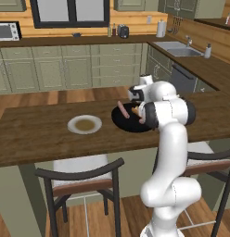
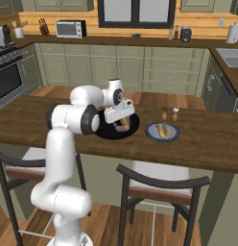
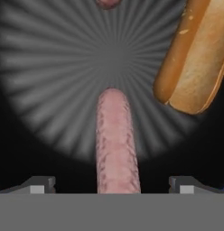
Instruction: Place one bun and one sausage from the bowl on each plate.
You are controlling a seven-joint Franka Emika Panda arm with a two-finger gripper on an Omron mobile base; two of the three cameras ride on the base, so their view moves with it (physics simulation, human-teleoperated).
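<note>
Jaws spread wide, gripper [image 3: 112, 185] low over the bowl [image 2: 102, 132], fingertips either side of a sausage [image 3: 114, 144], not touching it | bun [image 3: 195, 58] just beside in bowl | blue plate [image 2: 150, 133] holds a bun, mid-counter | white plate [image 1: 73, 128] mid-counter.
</note>
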